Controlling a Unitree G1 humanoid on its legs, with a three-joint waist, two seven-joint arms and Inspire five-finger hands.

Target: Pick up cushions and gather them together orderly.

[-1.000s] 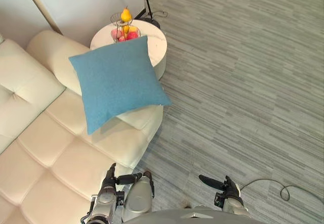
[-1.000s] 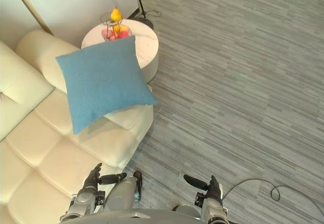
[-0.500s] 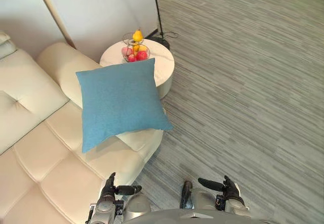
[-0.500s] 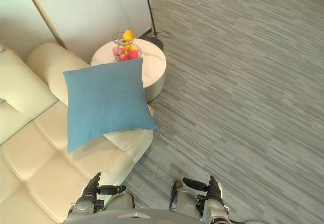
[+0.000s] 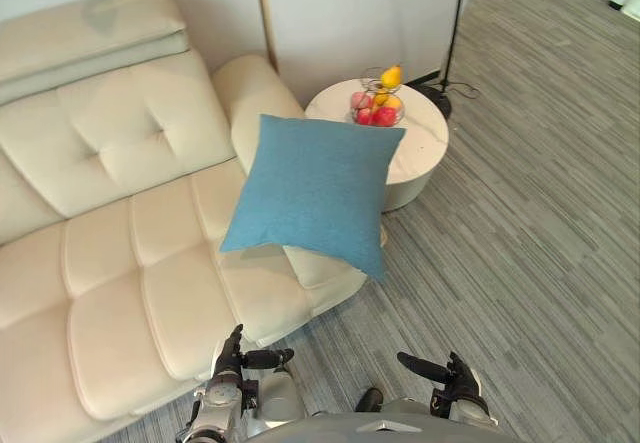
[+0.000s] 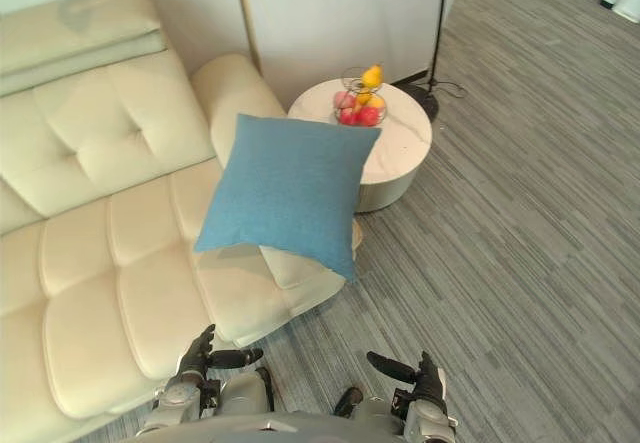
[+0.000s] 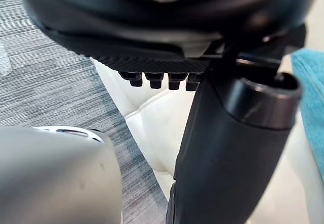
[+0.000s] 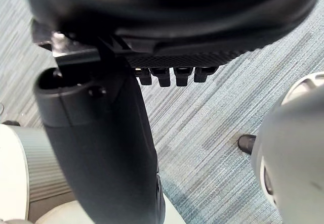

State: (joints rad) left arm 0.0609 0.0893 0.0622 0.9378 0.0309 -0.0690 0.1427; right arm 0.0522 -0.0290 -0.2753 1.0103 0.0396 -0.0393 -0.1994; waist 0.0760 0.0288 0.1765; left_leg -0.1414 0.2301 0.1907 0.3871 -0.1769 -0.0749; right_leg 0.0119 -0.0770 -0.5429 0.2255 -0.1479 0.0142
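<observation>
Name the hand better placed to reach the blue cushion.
Likely left: the left hand hangs by the sofa, nearer the blue cushion; the right hand is out over the floor.

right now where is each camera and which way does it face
Left eye view: head, facing down at the blue square cushion on the cream tufted sofa; left hand, right hand at bottom.
Right eye view: same, slightly aside.
Left wrist view: along left hand, toward sofa.
Right wrist view: along right hand, toward striped grey floor.
Both eyes share the cushion.
</observation>
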